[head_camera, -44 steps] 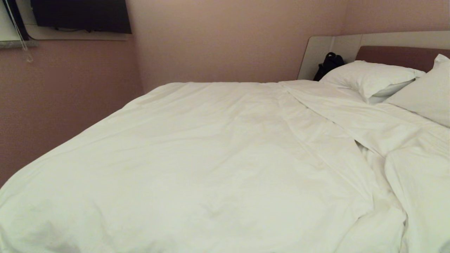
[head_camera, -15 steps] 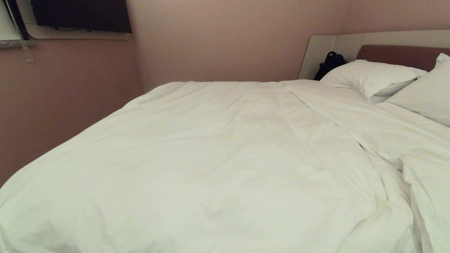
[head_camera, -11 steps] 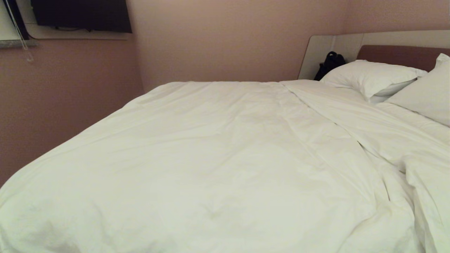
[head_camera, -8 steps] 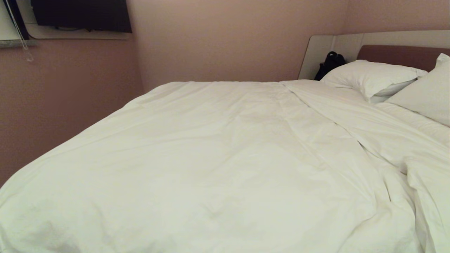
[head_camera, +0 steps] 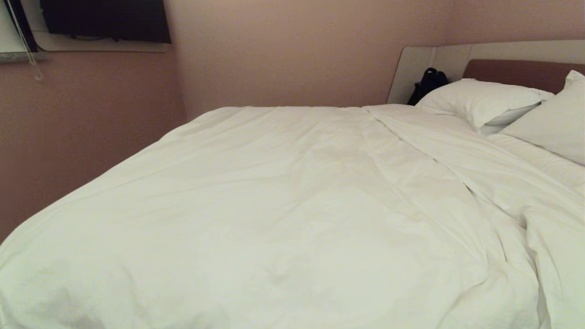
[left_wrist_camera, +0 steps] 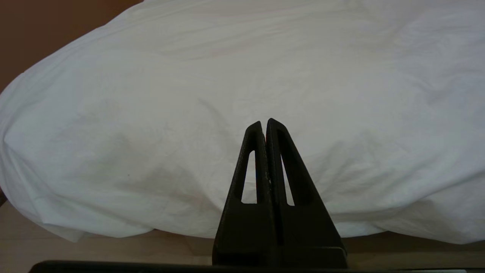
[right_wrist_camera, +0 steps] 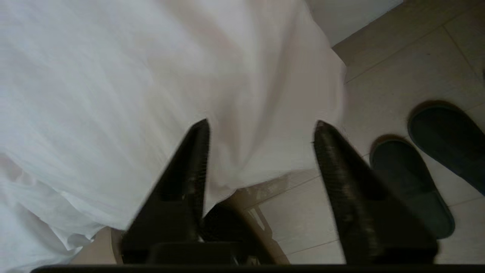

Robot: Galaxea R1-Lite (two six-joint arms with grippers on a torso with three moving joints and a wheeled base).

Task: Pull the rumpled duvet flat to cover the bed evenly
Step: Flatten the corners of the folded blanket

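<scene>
Room: pink walls, dark screen [head_camera: 105,20] at upper left.
Left gripper [left_wrist_camera: 265,123]: closed, empty, facing duvet [head_camera: 274,205].
Duvet: one, spread over bed [head_camera: 521,71], bunched at right.
Pillows [head_camera: 480,100]: two.
Right gripper [right_wrist_camera: 261,131]: open beside duvet's hanging edge; slippers [right_wrist_camera: 413,185]: two.
Advice: regrip edge, pull evenly.

Pinkish walls [head_camera: 297,50], wall-mounted dark screen [head_camera: 105,20], pale tiled floor [right_wrist_camera: 398,68].

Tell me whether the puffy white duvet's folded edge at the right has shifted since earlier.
Yes. The puffy white duvet's raised fold at the right has drawn rightward and flattened, judged against the white pillows, which stayed put.
</scene>
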